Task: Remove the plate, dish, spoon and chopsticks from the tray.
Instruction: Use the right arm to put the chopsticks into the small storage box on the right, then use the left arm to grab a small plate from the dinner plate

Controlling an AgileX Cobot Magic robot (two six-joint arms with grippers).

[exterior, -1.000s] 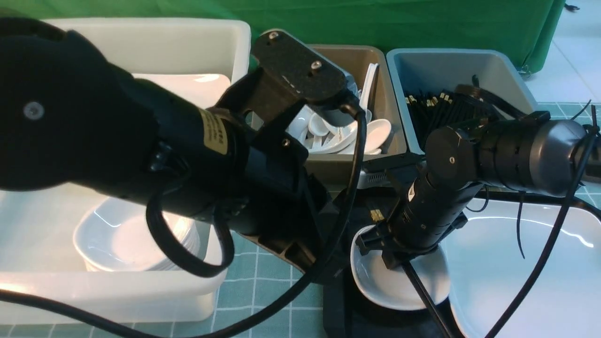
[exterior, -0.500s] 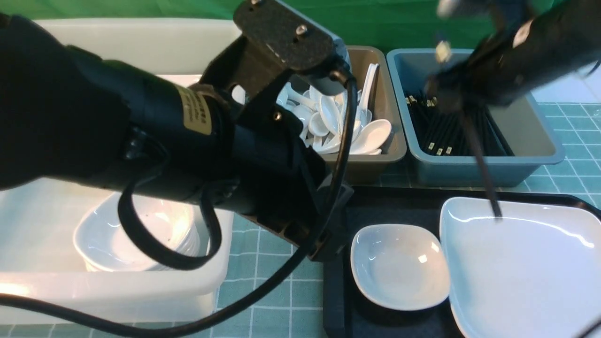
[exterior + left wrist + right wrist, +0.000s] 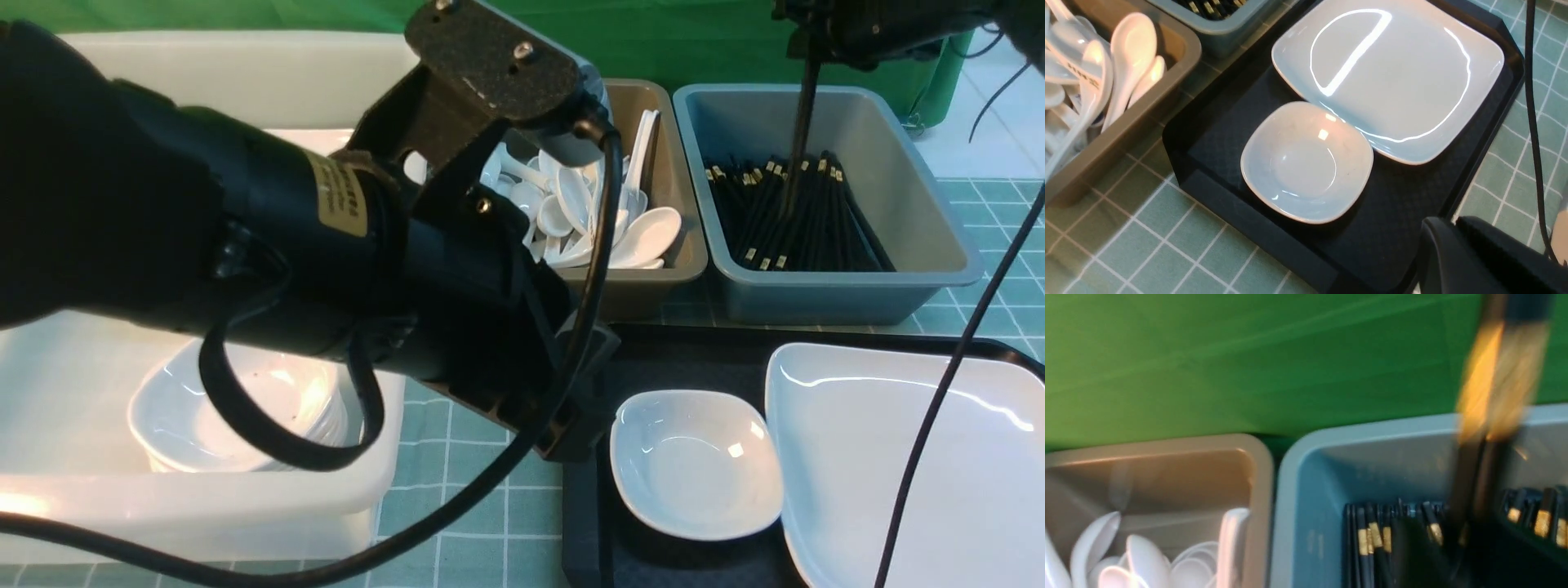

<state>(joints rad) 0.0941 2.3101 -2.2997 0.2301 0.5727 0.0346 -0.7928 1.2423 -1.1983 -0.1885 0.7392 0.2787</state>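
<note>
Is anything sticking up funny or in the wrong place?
Yes. One pair of chopsticks stands almost upright in the blue-grey bin, tips down, while the other chopsticks there lie flat. Its top is between my right gripper's fingers. The dish and plate sit flat on the tray.

1 dish [image 3: 1306, 161] and 1 plate [image 3: 1392, 77] on tray [image 3: 1208, 139], rims meeting. Near tray corner: grey bin [image 3: 1147, 106] of white spoons [image 3: 1131, 45], on green gridded worktop [image 3: 1147, 228].
</note>
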